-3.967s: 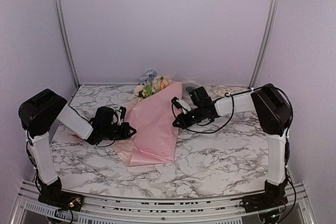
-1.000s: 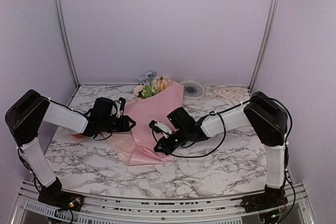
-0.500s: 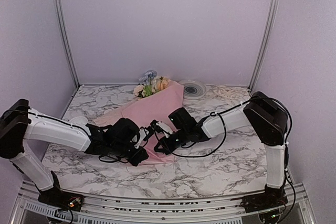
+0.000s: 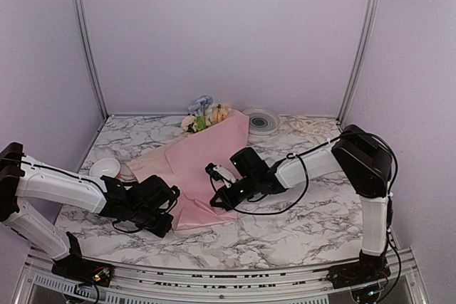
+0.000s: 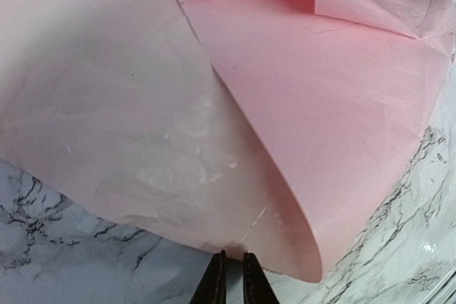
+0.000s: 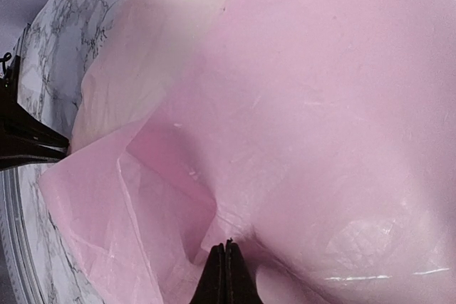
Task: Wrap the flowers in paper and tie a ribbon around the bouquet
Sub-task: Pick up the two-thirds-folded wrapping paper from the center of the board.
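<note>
The pink paper [image 4: 203,165] lies loosely folded over the flowers [image 4: 205,117], whose blooms stick out at its far end; the stems are hidden. My left gripper [image 4: 171,213] is at the paper's near-left edge, and in the left wrist view its narrow jaws [image 5: 232,265] are slightly open at that edge of the paper [image 5: 214,105]. My right gripper [image 4: 213,203] is shut with its tips pressed onto the top of the paper [image 6: 320,105], as the right wrist view [image 6: 227,248] shows. The cream ribbon [image 4: 311,126] lies apart at the back right, tied round nothing.
A round ringed plate [image 4: 261,120] sits at the back beside the blooms. A small white bowl [image 4: 107,169] stands left of the paper. Metal posts and lilac walls close the back and sides. Bare marble shows at the near right.
My left arm swung from the paper's left side round to its near edge and its gripper opened slightly. The right gripper came from near the plate onto the paper, then stayed still.
</note>
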